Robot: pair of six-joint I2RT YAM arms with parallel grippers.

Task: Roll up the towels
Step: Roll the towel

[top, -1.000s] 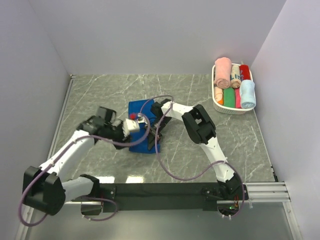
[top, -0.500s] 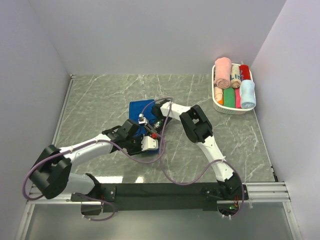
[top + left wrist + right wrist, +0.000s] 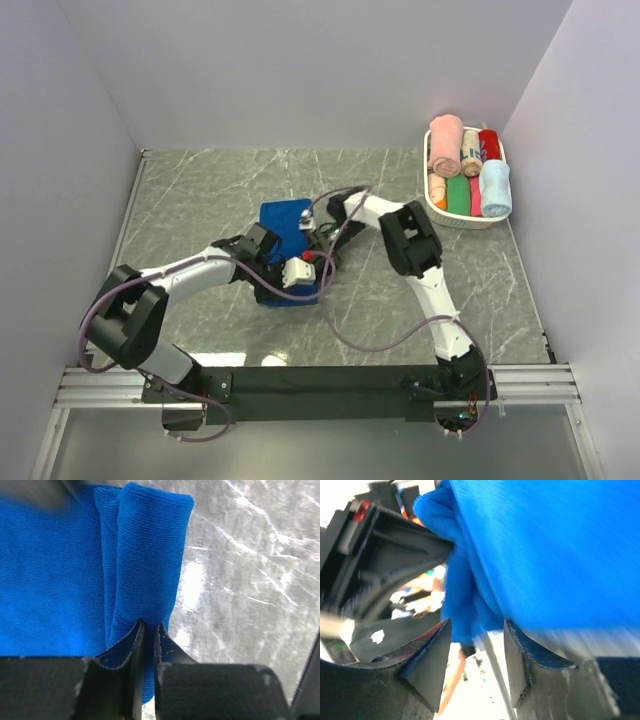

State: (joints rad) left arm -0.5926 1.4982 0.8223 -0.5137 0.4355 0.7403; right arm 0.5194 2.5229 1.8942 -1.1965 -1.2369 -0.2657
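While scanning outward from the arm bases: first, left gripper [image 3: 148,627], clamped almost shut on a raised fold at the near edge of the royal blue towel [image 3: 281,221]. Probably pinching that fold upright to stop the started roll from flopping flat. Just past the fold, reaching in from the towel's right side: right gripper [image 3: 476,630], jaws apart, bunched cloth lying at the gap but not squeezed. Perhaps poised to take a fresh hold farther along the roll. Towel itself resting on the grey marbled table [image 3: 200,190] between both arms, partly bunched, not yet a tidy cylinder. Well beyond the towel, to its far right near the back corner: white basket [image 3: 455,220], packed with rolled towels. Inside, pale sky blue towel [image 3: 495,188], rolled, on the side farthest from the royal blue towel; beside it a red roll [image 3: 489,143], a green roll [image 3: 458,196], a pink roll [image 3: 445,145], and others too small to tell. By that evidence, only the royal blue one left to roll.
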